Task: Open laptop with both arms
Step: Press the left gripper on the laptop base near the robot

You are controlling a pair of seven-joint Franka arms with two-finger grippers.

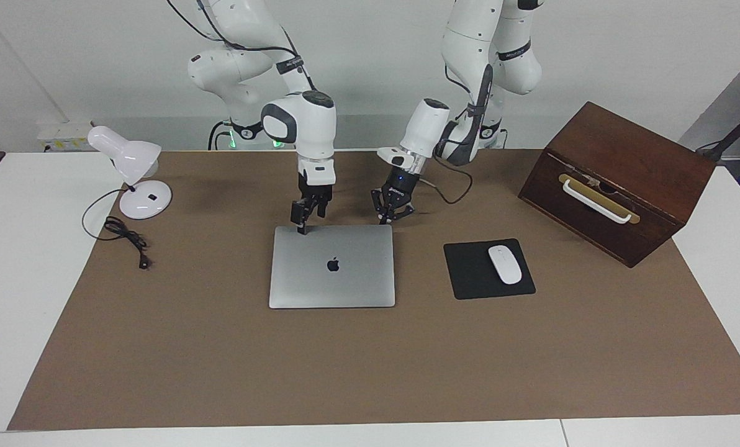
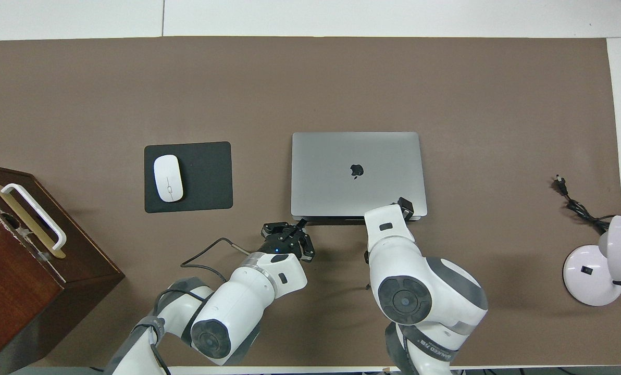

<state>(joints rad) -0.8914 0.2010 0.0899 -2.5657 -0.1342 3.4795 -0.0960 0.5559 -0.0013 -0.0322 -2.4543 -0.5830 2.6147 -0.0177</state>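
The laptop (image 1: 332,266) is plain silver-grey, its lid bare but for a dark apple mark at the centre. At about three o'clock from it in the facing view lies a flat black mouse pad (image 1: 469,273) carrying a glossy white mouse (image 1: 505,264). Up toward two o'clock sits a dark reddish-brown wooden box (image 1: 618,180) with a brass-coloured plate and a white handle. Out at ten o'clock stands a white desk lamp (image 1: 131,171), its black cord (image 1: 125,236) looped beside it. A matte brown mat (image 1: 370,366) covers the white table (image 1: 16,279). Both arms are white with dark grey joint caps; the left gripper (image 1: 383,218) and the right gripper (image 1: 301,227) are black.
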